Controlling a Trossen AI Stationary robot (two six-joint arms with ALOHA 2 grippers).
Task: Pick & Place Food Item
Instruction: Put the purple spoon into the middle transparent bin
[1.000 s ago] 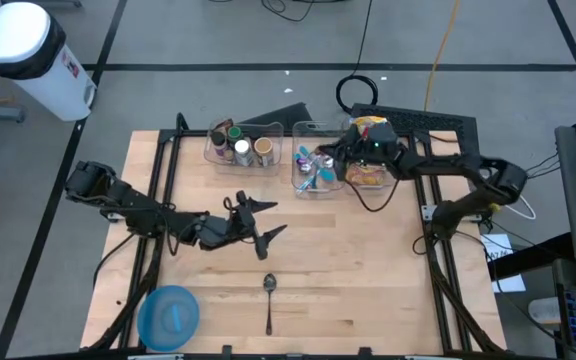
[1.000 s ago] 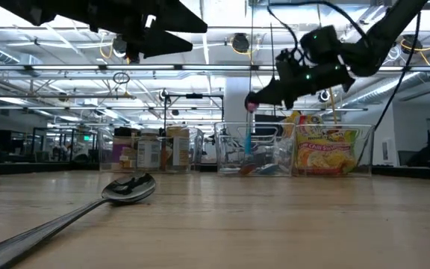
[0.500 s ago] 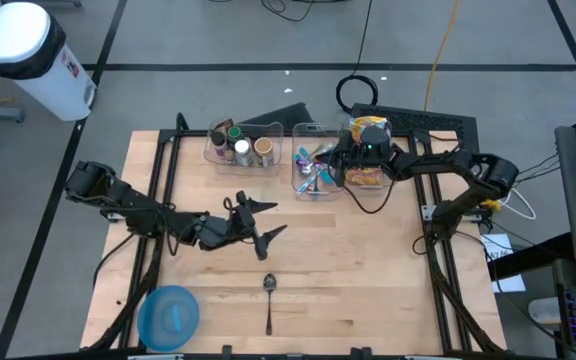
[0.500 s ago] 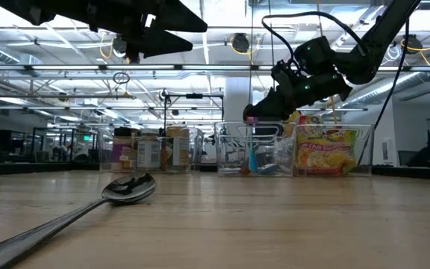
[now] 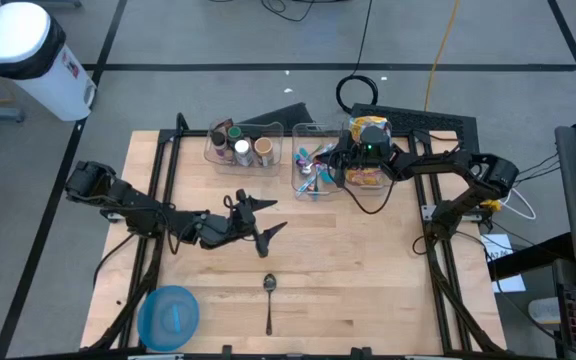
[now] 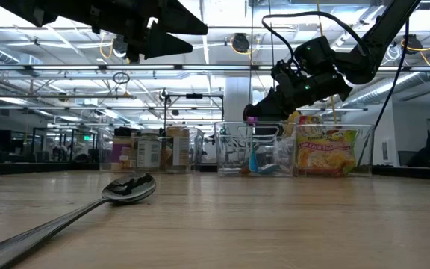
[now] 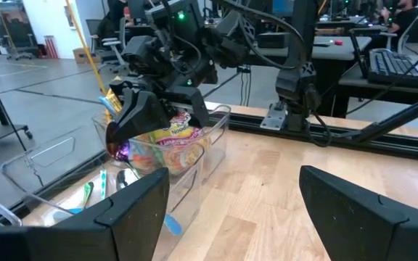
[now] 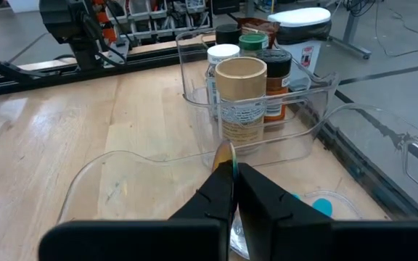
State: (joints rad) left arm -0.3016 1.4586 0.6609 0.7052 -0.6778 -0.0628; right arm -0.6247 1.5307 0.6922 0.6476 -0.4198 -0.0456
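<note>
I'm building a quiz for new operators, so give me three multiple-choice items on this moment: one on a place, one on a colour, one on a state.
1. Where does the spoon lie?
A. On the bare table, near its front edge
B. In a clear bin
C. On the plate

2. What colour is the plate at the table's front left corner?
A. Red
B. Blue
C. White

3. How stands the right hand?
A. Wide open over the spoon
B. Shut, over the middle clear bin
C. Resting flat on the table

Answers:
1 A: the high view shows the spoon alone on the wood, apart from plate and bins.
2 B: the high view shows a blue disc.
3 B: the right wrist view shows its fingers pressed together above the bin, while the left hand hangs open over mid-table.
</note>
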